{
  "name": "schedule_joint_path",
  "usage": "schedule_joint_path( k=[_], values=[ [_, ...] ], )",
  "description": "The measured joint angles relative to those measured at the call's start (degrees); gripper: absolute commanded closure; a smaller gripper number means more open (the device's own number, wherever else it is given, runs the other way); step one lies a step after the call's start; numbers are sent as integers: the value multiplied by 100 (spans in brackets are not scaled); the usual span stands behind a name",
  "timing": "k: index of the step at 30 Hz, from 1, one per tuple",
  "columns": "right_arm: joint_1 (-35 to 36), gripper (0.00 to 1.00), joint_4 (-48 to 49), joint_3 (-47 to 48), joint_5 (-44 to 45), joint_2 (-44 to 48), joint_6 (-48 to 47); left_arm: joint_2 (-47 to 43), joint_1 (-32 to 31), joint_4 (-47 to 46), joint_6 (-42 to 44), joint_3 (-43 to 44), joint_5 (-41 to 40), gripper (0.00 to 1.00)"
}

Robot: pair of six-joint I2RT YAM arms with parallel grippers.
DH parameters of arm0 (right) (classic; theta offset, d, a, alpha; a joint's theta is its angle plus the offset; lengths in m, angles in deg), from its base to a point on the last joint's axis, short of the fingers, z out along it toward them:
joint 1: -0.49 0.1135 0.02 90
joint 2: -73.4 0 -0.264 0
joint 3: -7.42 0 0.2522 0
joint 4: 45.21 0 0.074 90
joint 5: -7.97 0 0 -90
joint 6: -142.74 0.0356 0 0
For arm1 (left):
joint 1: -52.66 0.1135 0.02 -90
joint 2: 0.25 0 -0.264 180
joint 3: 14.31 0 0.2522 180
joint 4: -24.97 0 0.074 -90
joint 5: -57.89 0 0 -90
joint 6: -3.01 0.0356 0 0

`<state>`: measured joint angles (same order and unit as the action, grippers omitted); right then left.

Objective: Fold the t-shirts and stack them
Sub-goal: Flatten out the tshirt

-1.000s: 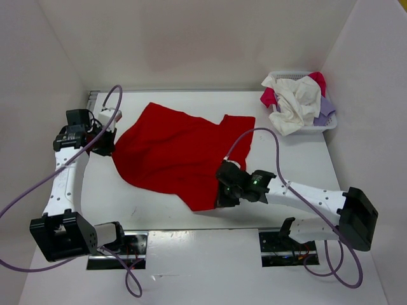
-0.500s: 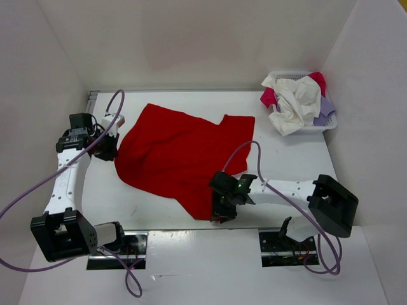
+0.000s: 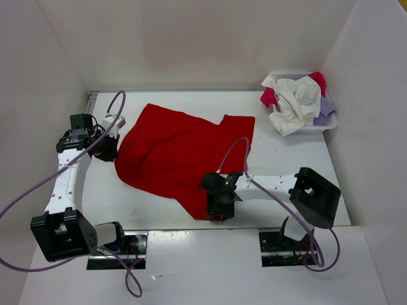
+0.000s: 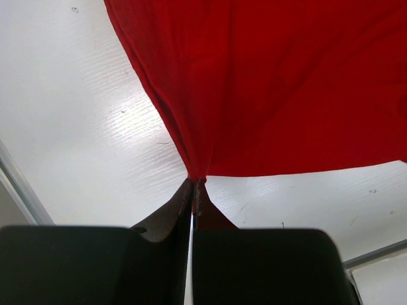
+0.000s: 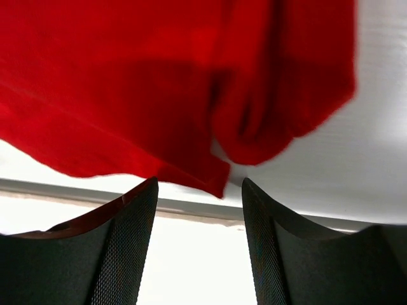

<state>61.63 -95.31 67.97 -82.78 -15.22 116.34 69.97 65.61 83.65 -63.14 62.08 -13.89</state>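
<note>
Red t-shirt (image 3: 178, 149) lies pinched by the left jaws, right jaws parted beside its hem, basket (image 3: 328, 125) well apart.

High overview, close wrist views, shared red t-shirt (image 3: 178, 155)

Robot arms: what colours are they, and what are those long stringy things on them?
Both the left arm and the right arm are white tubes with chunky black joints. A thin purple cable loops along each one. The left gripper and right gripper are black; the right one's fingers have a bumpy dotted surface. A tiny green light glows near the right wrist.
</note>
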Motion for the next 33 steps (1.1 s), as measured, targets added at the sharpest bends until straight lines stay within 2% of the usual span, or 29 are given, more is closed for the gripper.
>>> schedule_joint_path(
  k=[2, 3, 6, 7, 14, 17, 19, 21, 23, 25, 26, 30, 33],
  values=[
    [17, 54, -55, 210, -7, -225, -28, 0, 0, 0, 0, -13, 4, 100],
    [35, 69, -52, 304, -2, -334, -57, 0, 0, 2, 0, -13, 2, 100],
    [79, 96, 9, 446, -24, -522, -138, 0, 0, -2, 0, -15, 0, 100],
    [83, 99, 31, 466, -39, -553, -160, 0, 0, -7, 0, -15, 0, 100],
    [101, 99, 98, 446, -4, -518, -175, 0, 0, -11, 0, -28, -9, 100],
    [105, 99, 9, 474, 345, -396, -264, 0, 0, -13, -2, -28, -13, 100],
    [20, 99, -413, 745, 660, -249, -411, 0, 0, 22, -4, 33, -26, 100],
    [-155, 99, -914, 1423, 1043, -24, -581, 2, 9, 136, -9, 328, -44, 100],
    [-369, 99, -1449, 2494, 1445, 160, -807, 20, 37, 332, -22, 992, -57, 100],
    [-570, 99, -1853, 3917, 1969, 313, -1010, -22, 72, 284, -28, 1956, -68, 100],
    [-684, 100, -2085, 4953, 2411, 459, -1176, -63, 81, 243, -31, 2302, -87, 100],
    [-717, 100, -2688, 6376, 3080, 1106, -1561, -610, 85, 118, -28, 3447, -269, 100],
    [-715, 100, -3141, 6942, 3303, 1504, -1764, -1047, 85, 227, -57, 4301, -586, 100]
  ],
)
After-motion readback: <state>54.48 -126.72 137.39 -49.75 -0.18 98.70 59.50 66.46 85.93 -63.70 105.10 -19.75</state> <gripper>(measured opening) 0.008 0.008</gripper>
